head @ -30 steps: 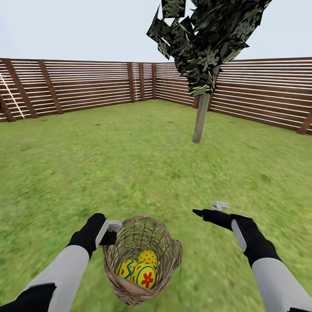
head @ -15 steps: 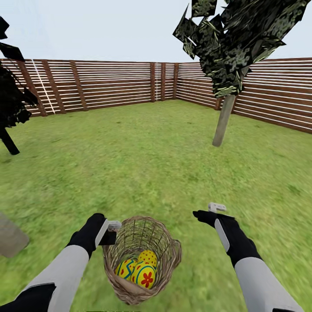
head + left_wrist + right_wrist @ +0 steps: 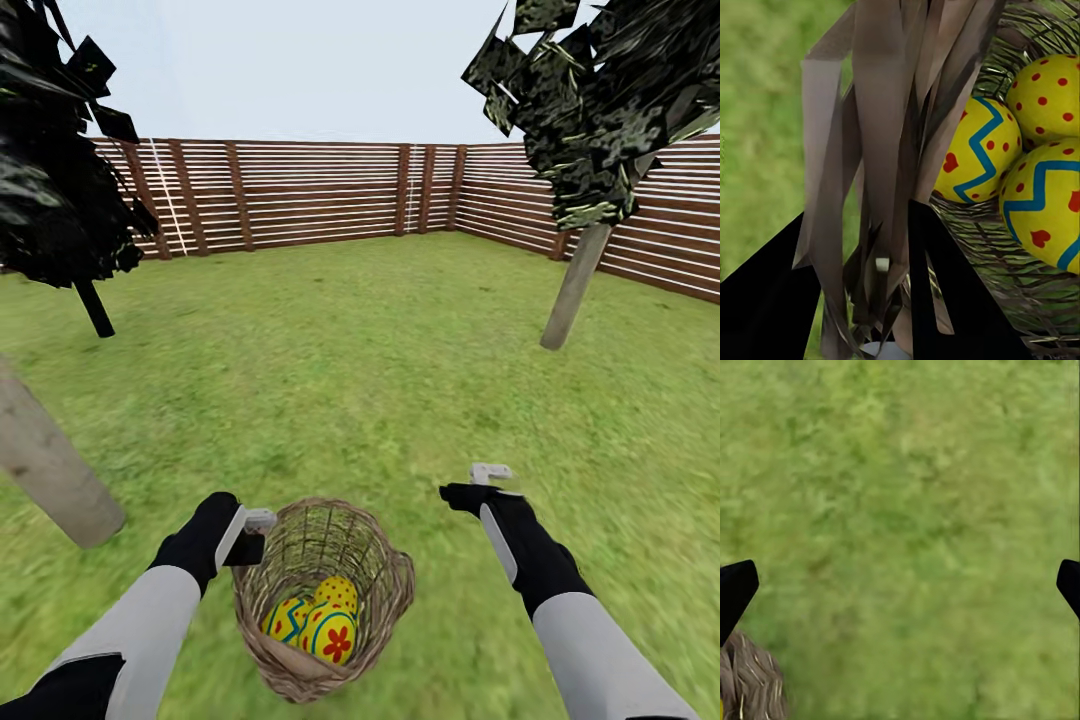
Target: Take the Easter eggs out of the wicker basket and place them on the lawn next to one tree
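Grass (image 3: 360, 370) all round; my left gripper (image 3: 255, 535) pinches the basket (image 3: 385, 590) rim, my right gripper (image 3: 470, 485) hangs wide open, empty, eggs (image 3: 325, 625) nearer left.

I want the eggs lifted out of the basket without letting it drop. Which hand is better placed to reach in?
The right hand, probably. It hangs open and empty over the lawn beside the wicker basket, while the left hand is clamped on the basket's rim, with the three eggs inside.

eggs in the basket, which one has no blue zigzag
The egg with red dots only, at the back of the wicker basket. The two other eggs in front carry blue zigzag bands.
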You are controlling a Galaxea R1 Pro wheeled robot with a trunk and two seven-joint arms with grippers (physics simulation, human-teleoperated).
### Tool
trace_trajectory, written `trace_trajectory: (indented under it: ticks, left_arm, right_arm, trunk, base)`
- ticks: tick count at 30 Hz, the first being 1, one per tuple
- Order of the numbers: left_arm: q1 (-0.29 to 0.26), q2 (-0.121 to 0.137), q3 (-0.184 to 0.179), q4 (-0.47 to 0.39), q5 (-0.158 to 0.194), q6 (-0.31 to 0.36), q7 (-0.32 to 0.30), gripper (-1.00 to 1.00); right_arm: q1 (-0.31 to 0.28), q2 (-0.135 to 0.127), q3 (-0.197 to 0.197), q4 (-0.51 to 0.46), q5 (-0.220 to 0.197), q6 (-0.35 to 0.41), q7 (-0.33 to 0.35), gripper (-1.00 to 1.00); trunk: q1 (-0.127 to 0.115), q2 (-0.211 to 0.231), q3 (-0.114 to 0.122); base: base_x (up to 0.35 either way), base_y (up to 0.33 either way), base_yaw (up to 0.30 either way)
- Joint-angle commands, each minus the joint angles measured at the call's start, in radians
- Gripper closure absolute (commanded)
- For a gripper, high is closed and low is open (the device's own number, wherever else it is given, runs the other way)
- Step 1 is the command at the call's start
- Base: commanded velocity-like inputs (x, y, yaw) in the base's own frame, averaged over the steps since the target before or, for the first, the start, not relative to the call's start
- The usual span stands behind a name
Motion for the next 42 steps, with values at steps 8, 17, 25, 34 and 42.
trace_trajectory:
  ticks: [8,17,25,34,42]
  left_arm:
    - [-0.001,-0.002,0.008,-0.001,-0.008,0.003,-0.003,1.0]
    - [-0.001,-0.002,0.008,-0.001,-0.008,0.003,-0.003,1.0]
    - [-0.001,-0.002,0.006,-0.001,-0.008,0.003,-0.003,1.0]
    - [-0.001,-0.002,0.006,-0.001,-0.008,0.003,-0.003,1.0]
    - [-0.001,-0.002,0.006,-0.001,-0.008,0.003,-0.003,1.0]
  right_arm:
    - [0.0,0.001,0.0,-0.006,-0.011,0.004,-0.008,-1.0]
    - [0.0,0.015,0.001,-0.004,-0.007,0.004,-0.008,-1.0]
    - [0.0,0.015,0.001,-0.002,-0.006,0.005,-0.008,-1.0]
    - [0.0,0.015,0.001,-0.003,-0.005,0.006,-0.008,-1.0]
    - [0.0,0.015,0.001,-0.003,-0.005,0.006,-0.008,-1.0]
  trunk:
    - [0.0,0.0,-0.001]
    - [0.0,0.0,-0.001]
    - [0.0,0.0,-0.001]
    - [0.0,0.0,-0.001]
    - [0.0,0.0,-0.001]
  base:
    - [0.0,0.0,0.3]
    - [0.0,0.0,0.3]
    - [0.0,0.0,0.3]
    - [0.0,0.0,0.3]
    - [0.0,0.0,0.3]
